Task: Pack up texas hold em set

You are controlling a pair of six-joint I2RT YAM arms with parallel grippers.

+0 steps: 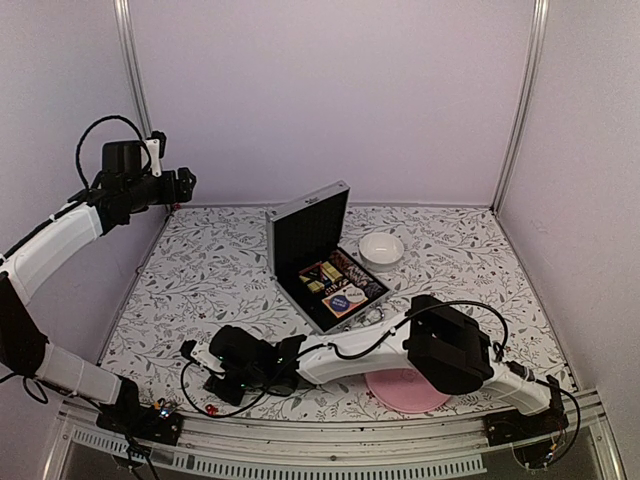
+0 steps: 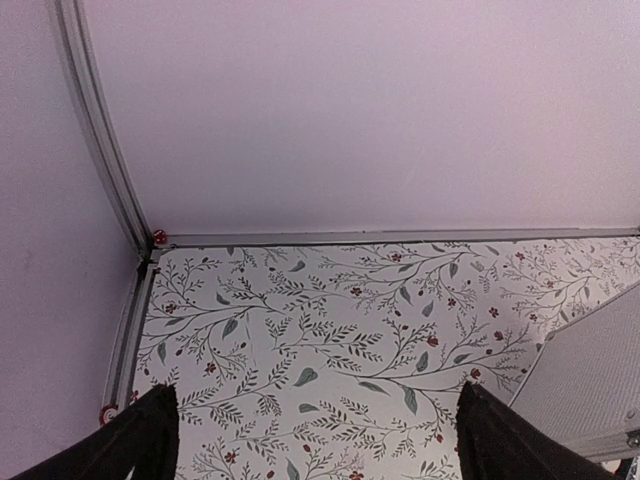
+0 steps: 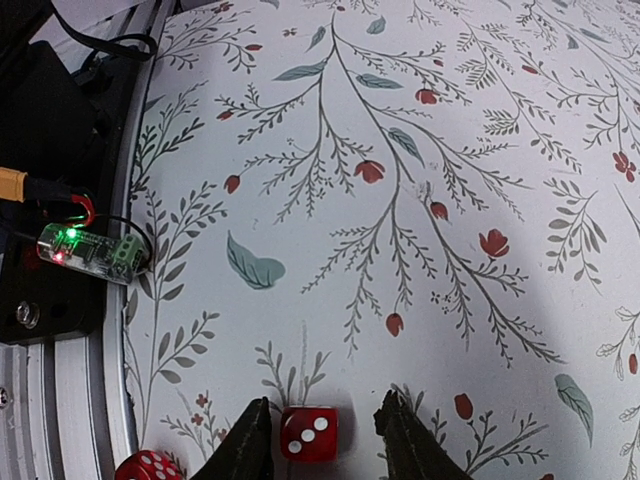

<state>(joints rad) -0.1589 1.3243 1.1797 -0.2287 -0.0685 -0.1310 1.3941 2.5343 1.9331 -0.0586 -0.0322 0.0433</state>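
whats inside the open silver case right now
The silver case shows card decks, dark chips and a blue round piece lying in its base. Anything beneath that top layer is covered, and finer details are too small to tell.

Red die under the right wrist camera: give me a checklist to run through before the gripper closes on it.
1. Die sits between the fingers of the right gripper: ok.
2. Fingers touching it: not ok, gaps show on both sides.
3. Second die outside the jaws: ok, though close.
4. Case lid open for the drop: ok.
5. Left gripper out of the way: ok, open and empty near the far corner.
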